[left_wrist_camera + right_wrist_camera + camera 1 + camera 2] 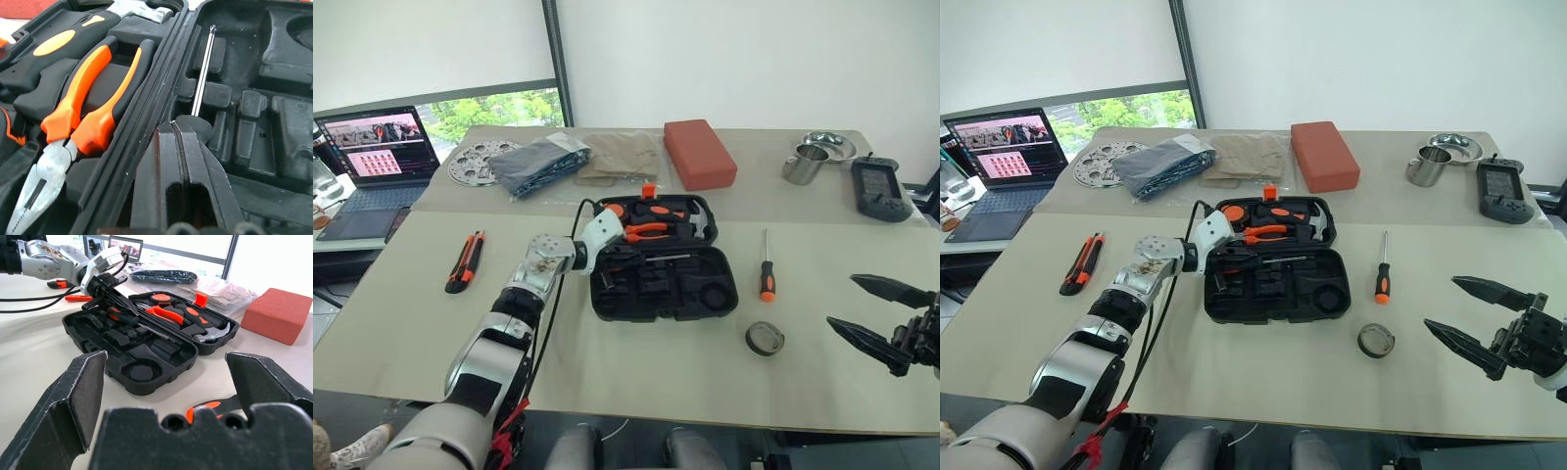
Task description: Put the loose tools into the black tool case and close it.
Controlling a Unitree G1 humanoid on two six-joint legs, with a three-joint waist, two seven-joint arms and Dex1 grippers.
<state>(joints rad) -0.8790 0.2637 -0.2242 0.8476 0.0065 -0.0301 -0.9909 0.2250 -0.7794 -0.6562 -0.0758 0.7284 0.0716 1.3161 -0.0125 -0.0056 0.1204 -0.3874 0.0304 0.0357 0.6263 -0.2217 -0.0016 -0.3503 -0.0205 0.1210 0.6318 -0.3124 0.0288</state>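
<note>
Closest to us, our right gripper (1474,315) hovers over the table's (411,333) right part, fingers spread wide, holding nothing. Just left of it lies the grey ring-shaped roll (765,339), and beyond that an orange-handled screwdriver (766,266), shaft pointing away from us, both on the tabletop right of the case.

Our left gripper (188,147) sits inside the black tool case (664,264), fingers pressed together. In the left wrist view the tips meet at the dark handle end of a long screwdriver (201,73) lying in the case's moulded slot; we cannot tell whether they pinch it or just touch it.

Case lies open at table centre, orange latch (649,191) on the far edge. Far half holds orange-handled pliers (73,132), a hammer (215,333) and another orange-and-black tool. Near half mostly bare slots, plus a round recess (138,369).

Utility knife (465,260) lies well left of the case, apart from our arm.

Back of table: red-brown block (699,152), folded cloths (568,157), perforated disc (475,162), steel cup (805,164) beside a steel bowl, dark handheld device (881,190). Laptop (372,166) on a side table far left.
</note>
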